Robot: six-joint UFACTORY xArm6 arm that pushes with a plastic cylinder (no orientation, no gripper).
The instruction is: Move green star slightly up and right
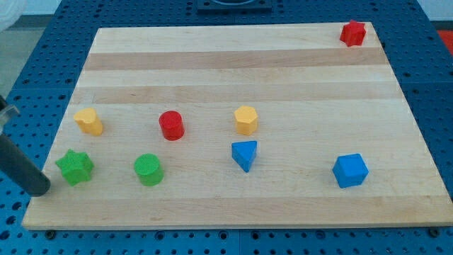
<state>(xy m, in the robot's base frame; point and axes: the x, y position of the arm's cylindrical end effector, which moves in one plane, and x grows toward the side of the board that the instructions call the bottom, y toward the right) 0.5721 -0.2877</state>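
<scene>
The green star [75,167] lies near the left edge of the wooden board [283,64], in the lower left of the view. My dark rod comes in from the view's left edge and slants down to the right. My tip [41,190] rests at the board's left edge, just left of and slightly below the green star, with a small gap between them.
A green cylinder [148,170] stands right of the star. A yellow block [89,121] is above the star. A red cylinder [171,125], a yellow hexagon [245,120], a blue triangle [244,154] and a blue cube [350,170] lie further right. A red star [352,33] is top right.
</scene>
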